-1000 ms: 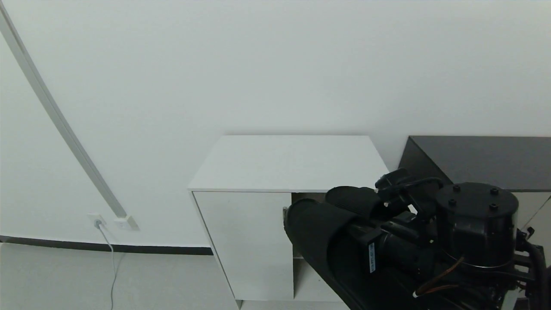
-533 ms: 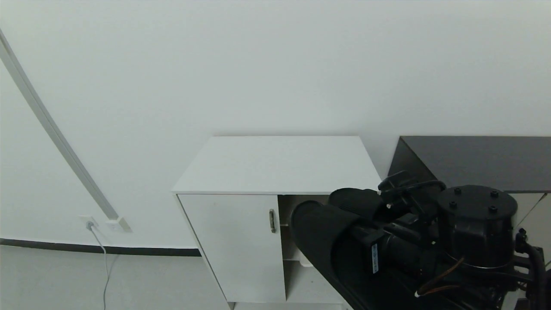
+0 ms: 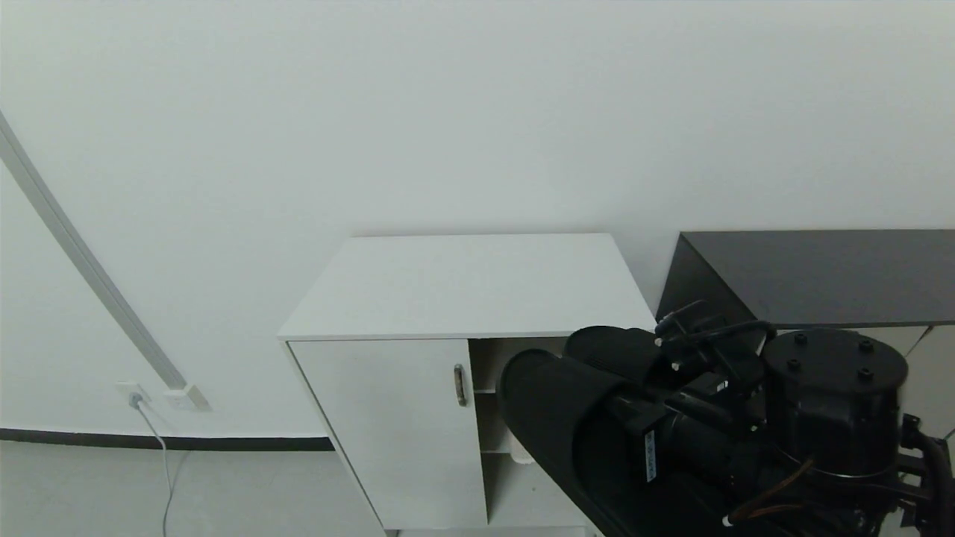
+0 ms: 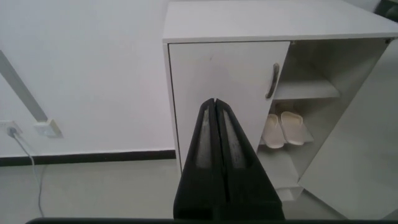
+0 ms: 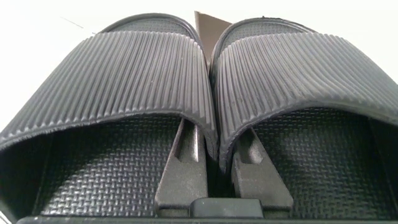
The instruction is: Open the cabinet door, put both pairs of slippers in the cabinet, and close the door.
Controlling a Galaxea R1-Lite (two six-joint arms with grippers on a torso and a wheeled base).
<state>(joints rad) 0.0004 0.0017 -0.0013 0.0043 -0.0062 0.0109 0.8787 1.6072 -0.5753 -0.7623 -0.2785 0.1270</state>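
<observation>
At lower right, slippers (image 3: 567,403) are pinched by the right gripper (image 5: 216,134); the left gripper (image 4: 215,124) is closed, empty. The view is swung — the open cabinet (image 3: 462,283) is better exposed for placing.

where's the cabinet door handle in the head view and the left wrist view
Head view: the door handle is low centre, on the closed door at its edge beside the open shelves, left of the black slippers.
Left wrist view: the door handle is beyond the left gripper, above the pale slippers.
Shared landmark: the wall socket, off the door's far side.
</observation>
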